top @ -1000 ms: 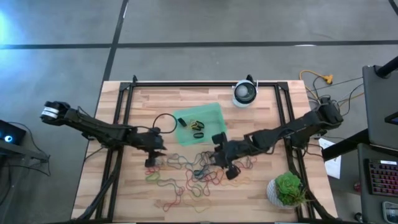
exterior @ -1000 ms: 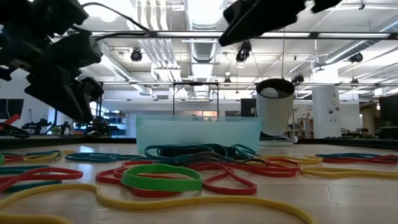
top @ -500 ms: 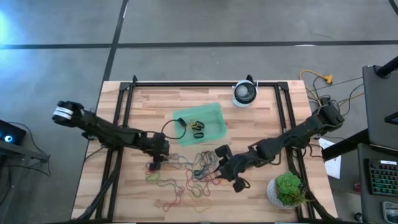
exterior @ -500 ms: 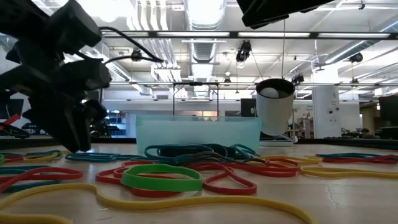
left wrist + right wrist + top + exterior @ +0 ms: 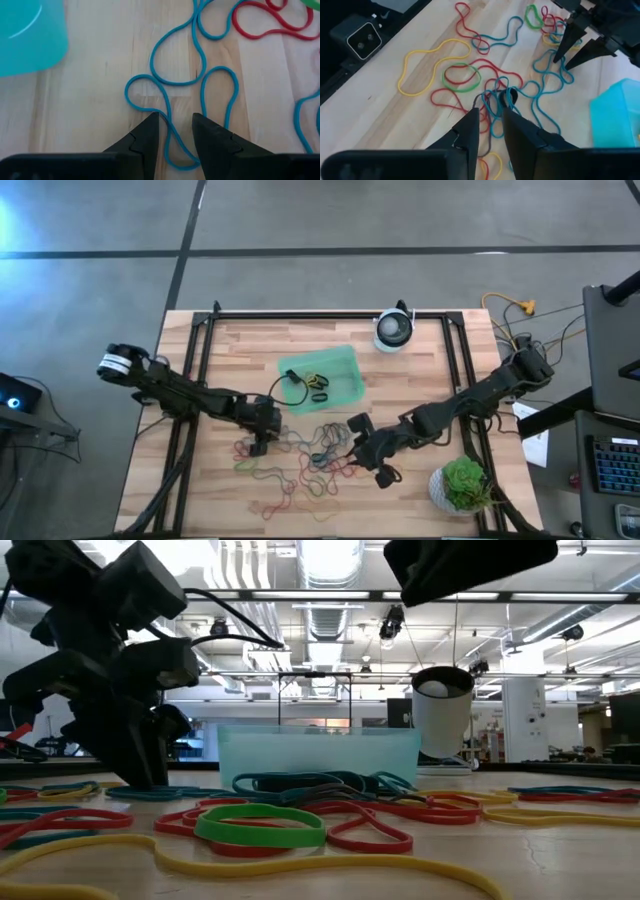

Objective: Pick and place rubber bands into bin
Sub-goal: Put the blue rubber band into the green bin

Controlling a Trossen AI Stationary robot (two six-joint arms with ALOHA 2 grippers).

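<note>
Wooden table (image 5: 420,360) boards lie strewn with rubber bands around the left gripper (image 5: 175,131), which is down on the wood with its fingers a little apart, one on each side of a blue rubber band (image 5: 172,100) and not squeezing it. Just beside it sits the bin (image 5: 325,370), its corner close. The right gripper (image 5: 489,124) hangs over the tangled rubber bands (image 5: 490,90), fingers slightly apart, holding nothing. Band-strewn wood stretches toward the table's near edge.
</note>
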